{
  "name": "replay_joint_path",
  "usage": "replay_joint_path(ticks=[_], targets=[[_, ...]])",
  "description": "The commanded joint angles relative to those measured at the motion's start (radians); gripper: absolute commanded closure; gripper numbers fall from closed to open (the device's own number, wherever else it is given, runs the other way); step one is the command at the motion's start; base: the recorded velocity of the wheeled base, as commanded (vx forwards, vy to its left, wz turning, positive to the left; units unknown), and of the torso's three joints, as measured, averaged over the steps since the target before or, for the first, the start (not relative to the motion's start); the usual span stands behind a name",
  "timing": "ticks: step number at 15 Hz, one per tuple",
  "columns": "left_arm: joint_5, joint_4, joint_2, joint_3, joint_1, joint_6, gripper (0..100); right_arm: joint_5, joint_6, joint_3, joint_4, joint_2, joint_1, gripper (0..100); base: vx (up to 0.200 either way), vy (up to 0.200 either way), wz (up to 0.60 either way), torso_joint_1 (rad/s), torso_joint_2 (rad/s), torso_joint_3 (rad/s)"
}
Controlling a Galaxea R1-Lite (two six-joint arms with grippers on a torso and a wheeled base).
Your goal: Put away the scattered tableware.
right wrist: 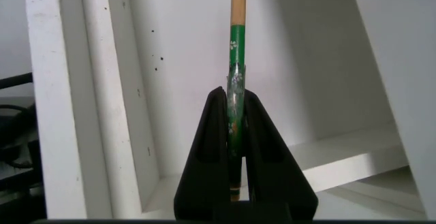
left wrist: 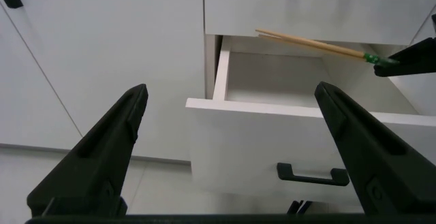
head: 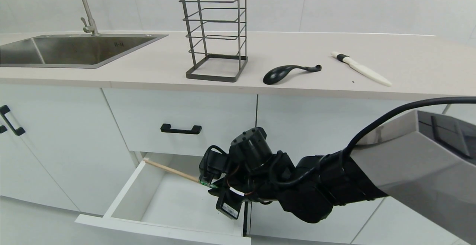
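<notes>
My right gripper (head: pixel 214 186) hangs over the open white drawer (head: pixel 122 194), shut on the green end of wooden chopsticks (head: pixel 171 170). The chopsticks (right wrist: pixel 238 20) point away from the pads (right wrist: pixel 215 135) toward the drawer's back left corner. In the left wrist view the chopsticks (left wrist: pixel 310 44) slant over the drawer (left wrist: pixel 221 71). My left gripper (left wrist: pixel 231 149) is open and holds nothing, low in front of the drawer. On the counter lie a black ladle (head: pixel 284 73) and a white knife (head: pixel 361 68) with a black band.
A dark wire rack (head: pixel 215 29) stands on the counter, left of the ladle. A steel sink (head: pixel 70 50) with a tap is at the far left. Closed cabinet fronts with black handles (head: pixel 181 129) surround the drawer.
</notes>
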Motion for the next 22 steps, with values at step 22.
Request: replay_joint_path(ticks=[22], targets=[[0.0, 0.0, 0.001, 0.0, 0.0, -0.001, 0, 0.001, -0.001, -0.309, 0.078, 0.319, -0.018, 100, 0.0, 0.0, 0.0, 0.0, 0.0, 0.0]])
